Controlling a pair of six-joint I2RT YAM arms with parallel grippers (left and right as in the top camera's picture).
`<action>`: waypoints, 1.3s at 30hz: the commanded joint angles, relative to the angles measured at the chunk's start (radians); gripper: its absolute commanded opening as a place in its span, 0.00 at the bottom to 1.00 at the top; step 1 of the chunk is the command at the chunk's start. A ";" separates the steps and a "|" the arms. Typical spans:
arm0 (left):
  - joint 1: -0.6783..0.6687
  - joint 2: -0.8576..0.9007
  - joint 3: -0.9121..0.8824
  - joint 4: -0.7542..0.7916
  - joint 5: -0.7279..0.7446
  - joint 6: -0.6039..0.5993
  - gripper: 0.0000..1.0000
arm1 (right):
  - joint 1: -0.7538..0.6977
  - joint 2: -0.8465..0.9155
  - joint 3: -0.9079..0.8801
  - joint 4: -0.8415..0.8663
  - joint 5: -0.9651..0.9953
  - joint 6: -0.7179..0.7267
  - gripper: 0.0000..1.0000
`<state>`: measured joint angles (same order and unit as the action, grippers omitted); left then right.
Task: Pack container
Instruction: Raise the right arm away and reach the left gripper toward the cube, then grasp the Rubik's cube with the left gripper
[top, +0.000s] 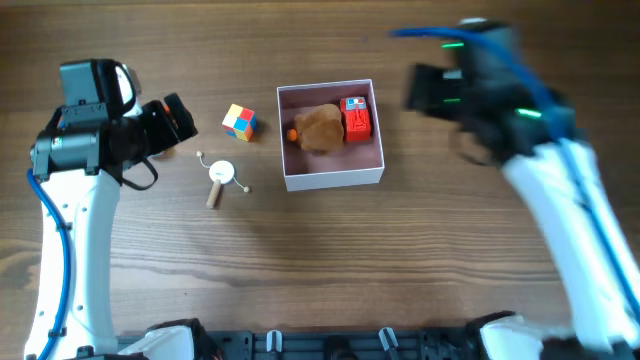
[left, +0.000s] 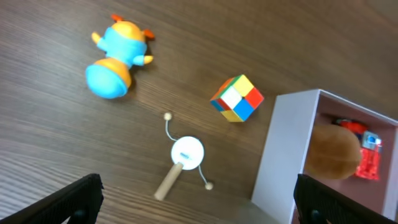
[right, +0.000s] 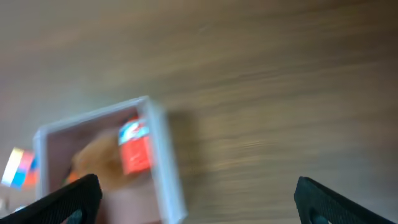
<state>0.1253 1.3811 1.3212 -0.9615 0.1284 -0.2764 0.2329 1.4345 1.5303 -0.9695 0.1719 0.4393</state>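
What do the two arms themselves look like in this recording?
The left arm and right arm have white links, black joint housings and a blue cable each. The right one shows green lights. The fingers in the wrist views are black.

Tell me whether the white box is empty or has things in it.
Partly filled. The container holds a brown lump and a red toy, with some of its pink floor bare.
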 joint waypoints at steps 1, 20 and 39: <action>-0.005 0.000 0.018 -0.014 0.055 -0.031 1.00 | -0.184 -0.116 0.014 -0.060 -0.040 -0.050 0.99; -0.281 0.142 0.147 -0.064 -0.225 0.173 1.00 | -0.423 -0.114 0.014 -0.187 -0.087 -0.071 1.00; -0.280 0.647 0.304 0.064 -0.185 0.458 0.97 | -0.423 -0.114 0.014 -0.187 -0.087 -0.071 1.00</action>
<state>-0.1551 1.9678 1.6058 -0.9138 -0.0776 0.0975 -0.1890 1.3102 1.5326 -1.1572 0.0963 0.3866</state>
